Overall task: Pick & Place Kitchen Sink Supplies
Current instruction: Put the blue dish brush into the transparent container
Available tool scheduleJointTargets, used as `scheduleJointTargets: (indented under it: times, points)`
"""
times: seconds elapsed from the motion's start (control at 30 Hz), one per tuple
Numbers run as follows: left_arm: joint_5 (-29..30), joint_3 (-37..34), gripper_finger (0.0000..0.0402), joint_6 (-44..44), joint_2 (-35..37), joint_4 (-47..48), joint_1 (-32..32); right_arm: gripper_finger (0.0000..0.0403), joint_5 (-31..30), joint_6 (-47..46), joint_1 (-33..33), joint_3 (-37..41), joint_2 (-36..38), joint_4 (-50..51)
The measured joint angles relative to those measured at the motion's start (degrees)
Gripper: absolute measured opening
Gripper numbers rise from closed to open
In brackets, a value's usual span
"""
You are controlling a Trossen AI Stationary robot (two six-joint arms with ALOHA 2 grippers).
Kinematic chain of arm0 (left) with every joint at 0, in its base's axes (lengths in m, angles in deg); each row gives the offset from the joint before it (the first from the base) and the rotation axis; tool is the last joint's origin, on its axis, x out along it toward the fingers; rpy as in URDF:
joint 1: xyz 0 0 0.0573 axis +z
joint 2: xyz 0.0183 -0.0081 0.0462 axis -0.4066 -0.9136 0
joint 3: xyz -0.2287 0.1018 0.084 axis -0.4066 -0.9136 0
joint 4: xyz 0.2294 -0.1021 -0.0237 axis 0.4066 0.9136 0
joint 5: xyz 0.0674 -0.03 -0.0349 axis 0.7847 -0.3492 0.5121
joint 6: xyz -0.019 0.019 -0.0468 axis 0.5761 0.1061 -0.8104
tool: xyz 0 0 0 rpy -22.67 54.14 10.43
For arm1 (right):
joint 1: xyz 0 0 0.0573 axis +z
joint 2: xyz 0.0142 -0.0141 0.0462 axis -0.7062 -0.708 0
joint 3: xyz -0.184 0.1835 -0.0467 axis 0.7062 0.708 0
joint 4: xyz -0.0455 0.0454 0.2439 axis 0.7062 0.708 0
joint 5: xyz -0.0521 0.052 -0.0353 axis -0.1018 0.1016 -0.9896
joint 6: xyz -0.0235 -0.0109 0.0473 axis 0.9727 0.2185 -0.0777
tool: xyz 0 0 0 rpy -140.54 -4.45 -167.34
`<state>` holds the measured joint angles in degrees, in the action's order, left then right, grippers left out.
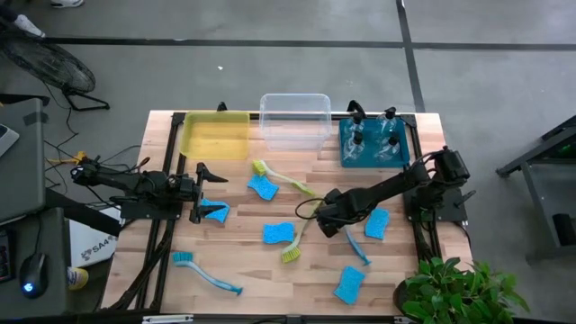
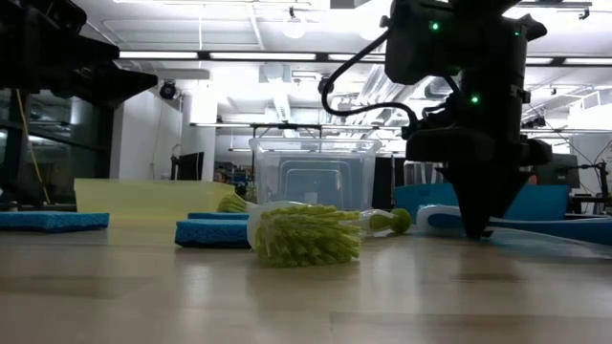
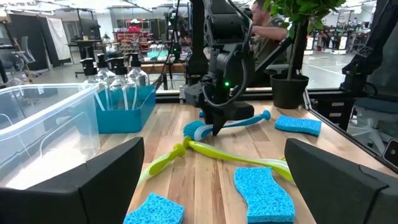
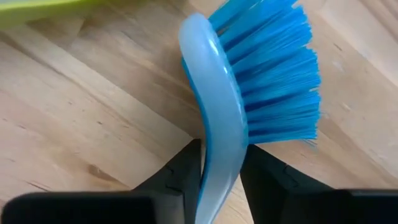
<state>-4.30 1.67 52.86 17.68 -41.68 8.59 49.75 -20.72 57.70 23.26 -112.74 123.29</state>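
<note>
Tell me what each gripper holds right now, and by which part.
Right gripper pinches the blue dish brush at its neck, just behind the bristles. Left gripper is open, holding nothing.

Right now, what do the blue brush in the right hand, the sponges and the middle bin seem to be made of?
Blue brush: probably glossy plastic, its pale handle looks slightly see-through, with stiff synthetic-looking bristles. The right hand grips its neck. Sponge: porous foam, by its rough pitted surface. Middle bin: clear hard plastic, since the table shows through.

The wooden table carries three bins along the frame's top edge, with sponges and brushes scattered across centre and bottom.
</note>
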Motion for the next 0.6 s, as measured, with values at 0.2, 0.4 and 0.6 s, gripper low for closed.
scheduleJointTargets:
  times: [0.2, 0.4, 0.6]
  points:
    - [0.00, 0.00, 0.0382, -0.01, 0.00, 0.00, 0.00, 0.0065, -1.17, 1.69, -0.02, 0.15, 0.92, 0.79]
    - [0.00, -0.01, 0.0382, 0.02, 0.01, 0.01, 0.01, 0.0067, -3.77, 1.68, 0.36, 0.32, 2.43, 2.40]
    - [-0.01, 0.01, 0.0382, 0.00, 0.00, 0.01, 0.00, 0.0065, -5.58, 2.37, 0.42, 0.23, 4.83, 2.35]
